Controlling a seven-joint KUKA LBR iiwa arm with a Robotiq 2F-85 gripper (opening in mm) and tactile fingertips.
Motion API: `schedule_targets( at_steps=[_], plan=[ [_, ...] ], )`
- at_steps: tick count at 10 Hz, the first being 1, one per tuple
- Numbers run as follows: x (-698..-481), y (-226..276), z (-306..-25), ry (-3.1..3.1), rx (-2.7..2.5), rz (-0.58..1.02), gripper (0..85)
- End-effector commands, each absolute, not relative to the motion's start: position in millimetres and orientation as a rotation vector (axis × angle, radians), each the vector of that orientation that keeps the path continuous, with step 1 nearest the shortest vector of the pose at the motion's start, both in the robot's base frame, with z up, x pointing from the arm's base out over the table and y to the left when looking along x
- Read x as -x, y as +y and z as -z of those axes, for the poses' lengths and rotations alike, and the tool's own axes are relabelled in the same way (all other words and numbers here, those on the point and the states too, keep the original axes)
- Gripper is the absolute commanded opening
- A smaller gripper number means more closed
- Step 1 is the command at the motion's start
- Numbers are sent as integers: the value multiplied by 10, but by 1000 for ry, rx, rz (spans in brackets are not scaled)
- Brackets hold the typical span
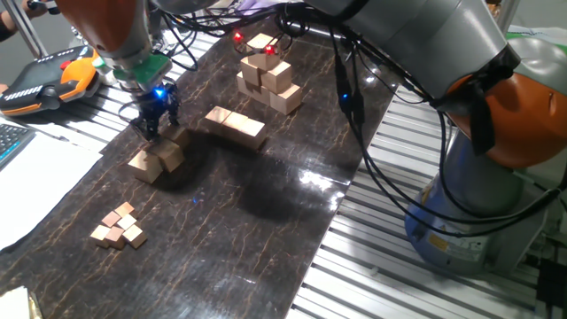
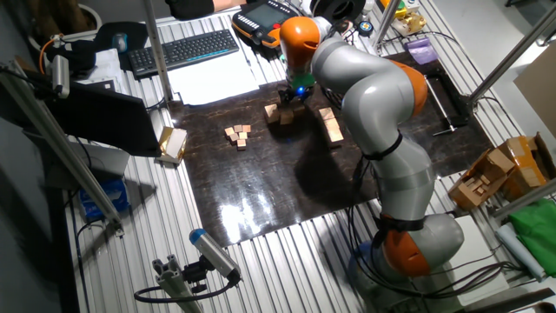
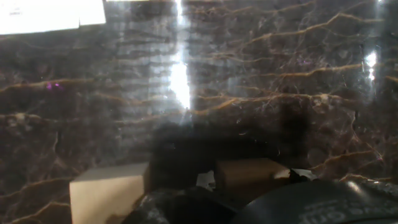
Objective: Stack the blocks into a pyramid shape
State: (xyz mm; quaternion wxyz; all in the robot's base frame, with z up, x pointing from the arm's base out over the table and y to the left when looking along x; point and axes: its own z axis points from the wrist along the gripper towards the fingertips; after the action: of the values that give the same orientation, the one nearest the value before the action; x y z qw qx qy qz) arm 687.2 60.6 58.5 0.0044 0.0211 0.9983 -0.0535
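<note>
I see the blocks (image 1: pixel 156 159), plain matte cubes of light wood with sharp edges, grouped near the left edge of the glossy dark marble-patterned tabletop (image 1: pixel 266 221), and my gripper (image 1: pixel 151 129) hangs right over them. Its black fingers stand about two thirds open, but I cannot tell if they hold a cube. Farther along lie a flat wooden row (image 1: pixel 236 126), a taller stack (image 1: pixel 268 74) and tiny pinkish cubes (image 1: pixel 119 225).

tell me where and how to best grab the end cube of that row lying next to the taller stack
Take the end cube of the row by its two long-side faces, coming straight down from above. Its top is bare, and those sides look open to the dark mat, while its inner face butts against the next cube. The taller stack stands apart, so it probably leaves the fingers room.
</note>
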Motion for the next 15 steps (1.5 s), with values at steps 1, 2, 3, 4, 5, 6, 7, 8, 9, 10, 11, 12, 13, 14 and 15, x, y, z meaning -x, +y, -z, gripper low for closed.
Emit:
schedule_targets(
  at_steps=[1,2,3,4,5,6,7,8,9,10,11,12,13,14,15],
  plan=[
    [-6869,601,-584,3127,-64,168,623],
    [-6868,598,-580,3128,-54,168,623],
    [-6853,581,-578,3137,-43,157,607],
    [-6840,568,-579,3140,-41,152,587],
    [-6830,559,-583,3142,-38,152,563],
    [-6824,560,-587,3142,-38,147,540],
    [-6821,558,-585,3144,-41,147,527],
    [-6816,558,-581,3144,-41,145,490],
    [-6813,560,-593,3142,-38,152,470],
    [-6804,554,-634,3141,-53,150,503],
    [-6774,530,-740,3143,-58,164,513],
    [-6738,490,-849,3151,-71,175,527],
    [-6705,420,-967,3162,-63,181,513],
    [-6666,338,-1073,3166,-56,181,500],
    [-6609,230,-1154,3165,-46,200,500]
  ],
)
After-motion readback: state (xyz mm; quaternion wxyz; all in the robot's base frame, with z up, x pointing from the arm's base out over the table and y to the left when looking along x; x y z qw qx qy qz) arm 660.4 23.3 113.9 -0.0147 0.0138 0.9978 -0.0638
